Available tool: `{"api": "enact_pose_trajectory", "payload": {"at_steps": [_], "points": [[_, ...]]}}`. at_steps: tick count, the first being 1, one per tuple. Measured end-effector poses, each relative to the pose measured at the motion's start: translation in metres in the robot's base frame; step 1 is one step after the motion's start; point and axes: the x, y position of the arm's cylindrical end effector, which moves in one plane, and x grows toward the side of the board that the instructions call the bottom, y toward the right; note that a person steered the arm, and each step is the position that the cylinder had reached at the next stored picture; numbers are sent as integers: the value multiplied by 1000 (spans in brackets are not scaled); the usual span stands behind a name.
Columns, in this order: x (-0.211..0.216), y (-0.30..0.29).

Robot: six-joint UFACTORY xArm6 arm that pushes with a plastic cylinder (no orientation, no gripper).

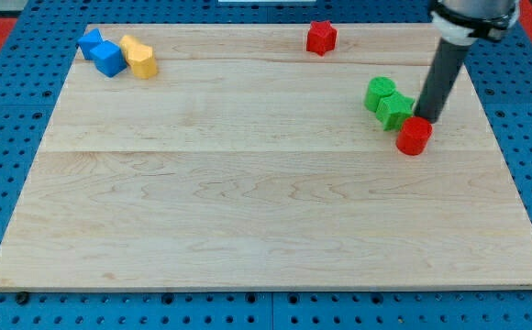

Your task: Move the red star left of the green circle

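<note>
On the wooden board (248,202), my tip (428,120), a rod with no fingers, sits near the green circle (380,92). Go behind the red star (321,38); push gently.

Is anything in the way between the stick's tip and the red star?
Yes. My tip sits at the view's right, beside the green blocks and just above a red round block. The red star is near the view's top edge, up and left of it, with the green blocks between them.
</note>
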Motion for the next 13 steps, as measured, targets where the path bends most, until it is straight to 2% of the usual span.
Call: {"api": "enact_pose_trajectory", "payload": {"at_steps": [1, 2, 3, 4, 5, 6, 7, 9, 10, 11, 12, 13], "points": [[-92, 40], [-168, 13], [-190, -9], [-183, -59], [-171, -183], [-172, -192], [-167, -237], [-107, -241], [-162, -250], [-161, -316], [-105, -295], [-96, -248]]}}
